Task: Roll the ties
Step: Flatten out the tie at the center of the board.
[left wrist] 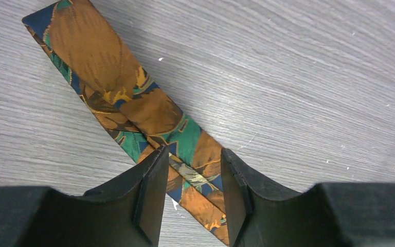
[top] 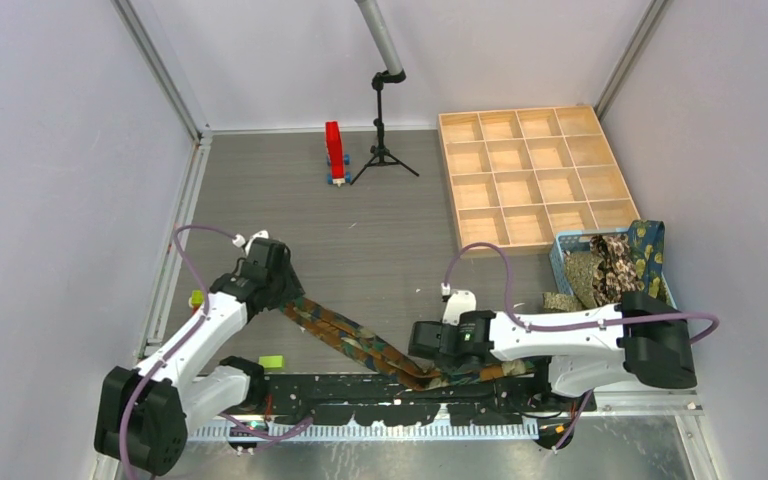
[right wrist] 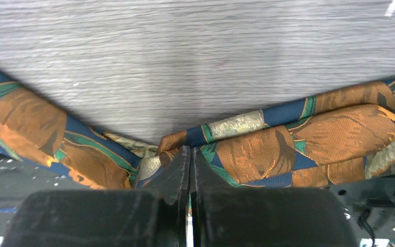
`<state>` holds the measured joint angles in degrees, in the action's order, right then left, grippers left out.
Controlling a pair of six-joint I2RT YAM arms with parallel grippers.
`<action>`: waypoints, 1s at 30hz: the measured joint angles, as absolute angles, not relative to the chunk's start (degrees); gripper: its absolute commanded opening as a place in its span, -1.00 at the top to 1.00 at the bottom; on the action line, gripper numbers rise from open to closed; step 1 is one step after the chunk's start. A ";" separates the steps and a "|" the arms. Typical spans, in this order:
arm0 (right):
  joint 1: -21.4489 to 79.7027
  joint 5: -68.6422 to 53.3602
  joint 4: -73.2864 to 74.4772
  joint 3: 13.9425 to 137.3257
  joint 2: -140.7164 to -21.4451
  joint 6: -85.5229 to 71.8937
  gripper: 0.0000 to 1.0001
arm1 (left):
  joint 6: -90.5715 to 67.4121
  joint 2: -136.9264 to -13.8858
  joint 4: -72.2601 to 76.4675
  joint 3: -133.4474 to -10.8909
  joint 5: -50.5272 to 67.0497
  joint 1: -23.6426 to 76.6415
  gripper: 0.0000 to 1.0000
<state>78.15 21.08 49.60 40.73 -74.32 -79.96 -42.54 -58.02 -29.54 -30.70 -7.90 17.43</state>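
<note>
One tie (top: 360, 343), orange-brown with teal and navy patches, lies doubled on the table. It runs diagonally from my left gripper (top: 284, 299) to a bend by my right gripper (top: 423, 360), then rightward along the front edge. In the left wrist view my left gripper (left wrist: 191, 191) is partly open, with its jaws astride the two crossed strips of the tie (left wrist: 108, 77). In the right wrist view my right gripper (right wrist: 191, 157) is shut on the tie (right wrist: 267, 149) at the bend. More patterned ties (top: 610, 262) are heaped in the light blue basket.
The light blue basket (top: 562, 243) stands at the right, beside the right arm's base. A wooden compartment tray (top: 535, 175) lies at the back right. A red block (top: 334, 150) and a black tripod (top: 384, 150) stand at the back. A green tag (top: 271, 361) lies near the front edge.
</note>
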 measured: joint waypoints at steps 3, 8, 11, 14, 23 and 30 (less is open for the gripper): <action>78.41 20.29 46.85 41.76 -75.79 -78.11 0.89 | -42.59 -56.18 -30.02 -30.96 -7.90 17.43 0.13; 78.43 19.75 45.47 43.48 -80.18 -77.93 0.80 | -42.57 -52.71 -32.08 -31.00 -8.21 17.43 0.12; 78.39 19.49 45.15 43.16 -80.05 -78.22 0.78 | -42.59 -51.46 -33.06 -31.07 -8.56 17.43 0.13; 77.21 17.82 42.98 40.84 -79.64 -78.43 0.79 | -42.61 -50.43 -33.69 -31.07 -8.60 17.43 0.13; 67.88 8.19 35.81 34.87 -75.29 -77.73 0.81 | -42.92 -49.71 -34.41 -31.07 -8.62 17.32 0.13; 60.05 5.50 32.99 36.69 -78.35 -73.23 0.82 | -43.07 -49.47 -34.35 -31.07 -8.69 17.32 0.13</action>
<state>60.05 5.50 32.99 36.69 -78.35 -73.23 -43.07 -49.47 -34.35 -31.07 -8.69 17.32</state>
